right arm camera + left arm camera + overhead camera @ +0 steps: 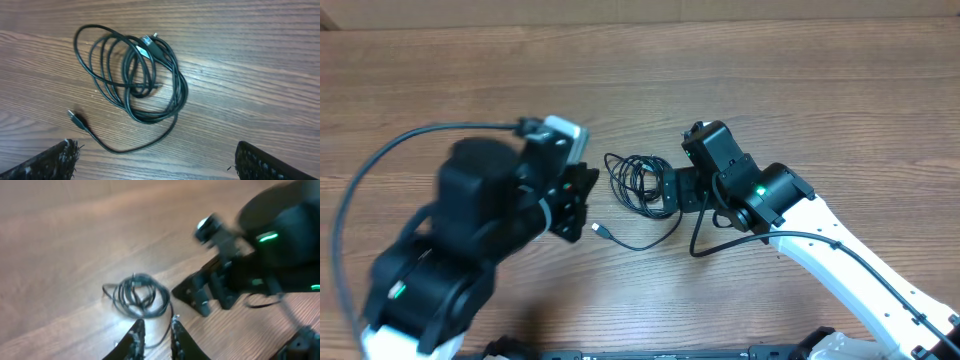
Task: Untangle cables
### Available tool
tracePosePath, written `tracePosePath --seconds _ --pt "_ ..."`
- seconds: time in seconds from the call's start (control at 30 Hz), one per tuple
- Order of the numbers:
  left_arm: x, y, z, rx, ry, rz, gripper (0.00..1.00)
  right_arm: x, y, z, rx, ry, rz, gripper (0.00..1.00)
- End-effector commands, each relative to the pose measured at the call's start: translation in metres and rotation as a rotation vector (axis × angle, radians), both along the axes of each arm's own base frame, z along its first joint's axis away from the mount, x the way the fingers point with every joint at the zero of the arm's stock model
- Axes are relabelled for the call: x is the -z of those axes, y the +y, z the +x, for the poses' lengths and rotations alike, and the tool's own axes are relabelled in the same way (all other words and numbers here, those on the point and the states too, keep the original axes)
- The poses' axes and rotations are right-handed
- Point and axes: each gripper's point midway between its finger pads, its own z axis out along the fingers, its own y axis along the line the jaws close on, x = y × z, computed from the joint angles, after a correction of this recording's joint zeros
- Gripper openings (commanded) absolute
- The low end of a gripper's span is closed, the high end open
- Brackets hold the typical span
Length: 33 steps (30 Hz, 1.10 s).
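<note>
Got the cables (pixel 638 185) in a loose coil on the desk (pixel 770 80), one plug end (pixel 601 230) trailing off the coil. Left jaws high above the desk, off to one side of the coil, only a narrow gap. Right jaws near its other side, spread wide, empty

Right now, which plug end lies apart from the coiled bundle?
The plug on the loose strand, lying alone on the table; the other plugs rest on the coil itself.
</note>
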Motion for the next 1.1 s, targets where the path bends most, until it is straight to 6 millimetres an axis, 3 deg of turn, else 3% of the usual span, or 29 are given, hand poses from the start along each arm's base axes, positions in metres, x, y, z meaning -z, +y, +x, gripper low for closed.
tracePosePath --seconds 0.0,0.13,0.37,0.57,0.77,1.07 --pt "0.035 -0.002 0.012 -0.022 0.088 0.035 0.21 -0.002 -0.007 0.003 0.024 -0.011 -0.019 0.99" --pt "0.066 -0.012 0.025 0.002 0.163 0.065 0.23 0.001 -0.02 0.005 0.054 0.009 -0.033 0.99" --pt "0.1 -0.03 0.054 0.133 0.165 0.159 0.26 0.005 -0.043 0.008 0.12 0.075 -0.003 1.0" --pt "0.139 -0.041 0.078 0.196 0.202 0.227 0.27 0.007 -0.038 -0.001 0.068 0.142 0.062 1.0" --pt "0.182 -0.052 0.103 0.322 0.183 0.326 0.44 0.008 -0.028 -0.014 -0.017 0.192 0.097 0.99" --pt "0.236 -0.05 0.124 0.403 0.188 0.464 0.5 0.008 -0.026 -0.017 -0.068 0.191 0.093 0.99"
